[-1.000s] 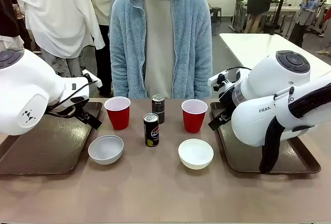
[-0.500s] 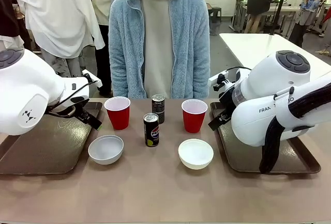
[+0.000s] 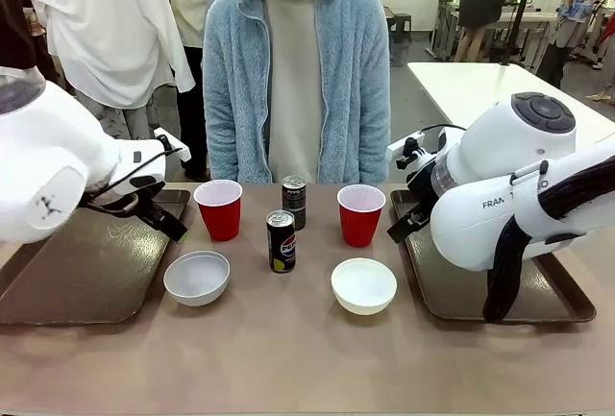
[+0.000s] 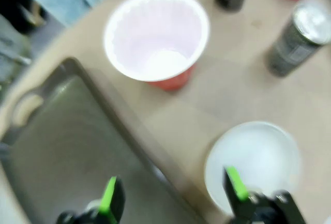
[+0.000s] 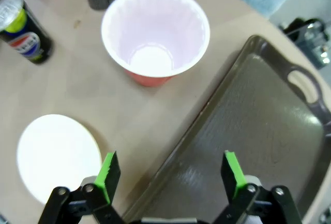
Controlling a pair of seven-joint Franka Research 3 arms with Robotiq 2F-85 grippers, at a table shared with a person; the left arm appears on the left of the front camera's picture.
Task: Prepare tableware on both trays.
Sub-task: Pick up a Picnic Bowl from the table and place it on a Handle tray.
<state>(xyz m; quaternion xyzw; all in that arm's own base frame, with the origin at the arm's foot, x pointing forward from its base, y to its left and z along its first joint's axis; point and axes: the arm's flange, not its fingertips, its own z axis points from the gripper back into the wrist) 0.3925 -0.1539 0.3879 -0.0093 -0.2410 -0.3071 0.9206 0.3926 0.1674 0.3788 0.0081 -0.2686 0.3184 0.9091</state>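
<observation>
**A:** Where are we with the trays?

**B:** At the very start, we judge. The left tray [image 3: 67, 277] and right tray [image 3: 452, 291] are bare, and everything stands on the table [image 3: 288, 358] between them.

**A:** Laid out how?

**B:** The left cup [image 3: 219, 209] and left bowl [image 3: 197, 277] are just beside the left tray. The right cup [image 3: 360, 214] and right bowl [image 3: 363, 285] are near the right one. The near can [image 3: 281, 241] and far can [image 3: 294, 202] are in the middle.

**A:** Our grippers?

**B:** The left gripper [image 4: 173, 188] hovers over its tray's inner rim, jaws spread, holding nothing. The right gripper [image 5: 170, 172] does likewise on its side.

**A:** Next?

**B:** Each cup lies straight ahead of its gripper. We'd reach forward, drop around the cup, close gently since it looks like thin plastic, then lift it over the rim.
</observation>
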